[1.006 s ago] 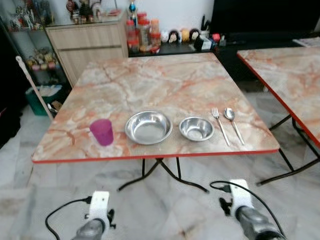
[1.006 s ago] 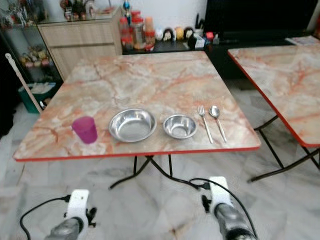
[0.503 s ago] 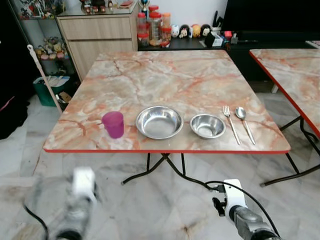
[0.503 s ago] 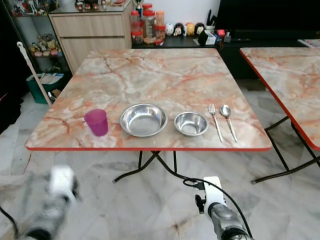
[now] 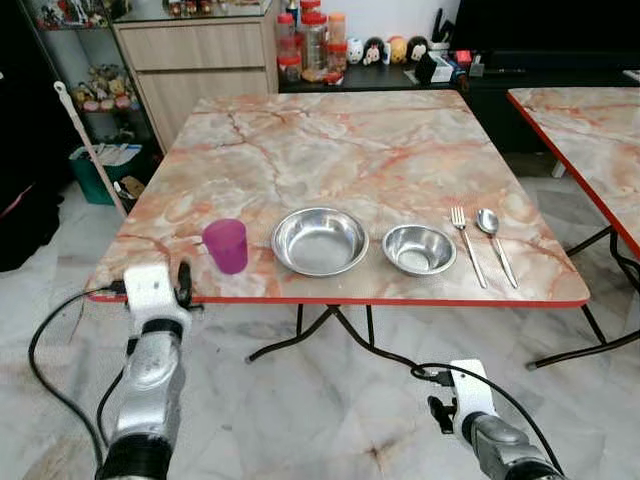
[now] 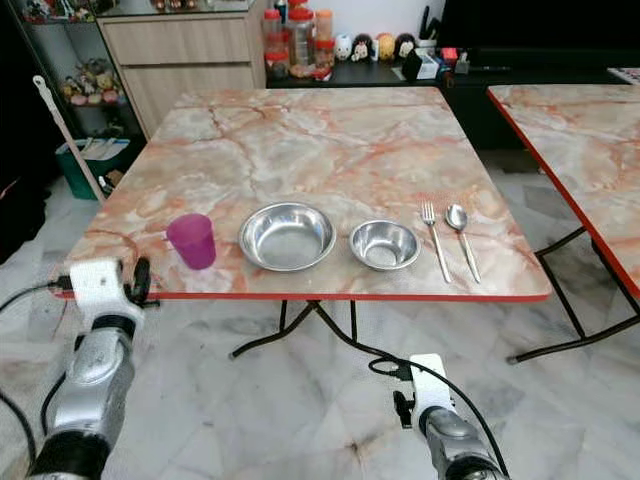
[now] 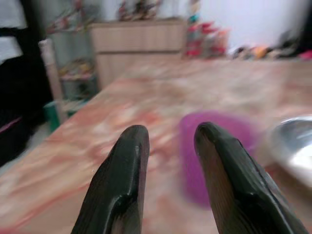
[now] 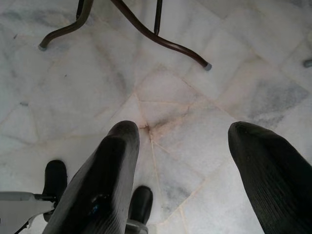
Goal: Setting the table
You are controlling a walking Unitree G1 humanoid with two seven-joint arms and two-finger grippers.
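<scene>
A purple cup (image 5: 228, 246) stands near the front left of the marble table (image 5: 330, 150). To its right along the front edge lie a large steel bowl (image 5: 320, 241), a small steel bowl (image 5: 419, 249), a fork (image 5: 467, 246) and a spoon (image 5: 495, 243). My left gripper (image 5: 183, 286) is raised at the table's front left edge, just left of the cup. In the left wrist view its fingers (image 7: 127, 170) stand apart with nothing between them, and the blurred cup (image 7: 214, 156) is just beyond. My right gripper (image 8: 187, 129) hangs low over the floor, open.
A second marble table (image 5: 600, 130) stands to the right. A wooden cabinet (image 5: 200, 60) and a low shelf with jars (image 5: 310, 40) are behind. A stick (image 5: 90, 150) leans at the left. Black table legs (image 5: 330, 330) cross under the table.
My left arm has risen from hanging low to the table's front left edge beside the purple cup. The right arm stays low. The camera has shifted slightly.
</scene>
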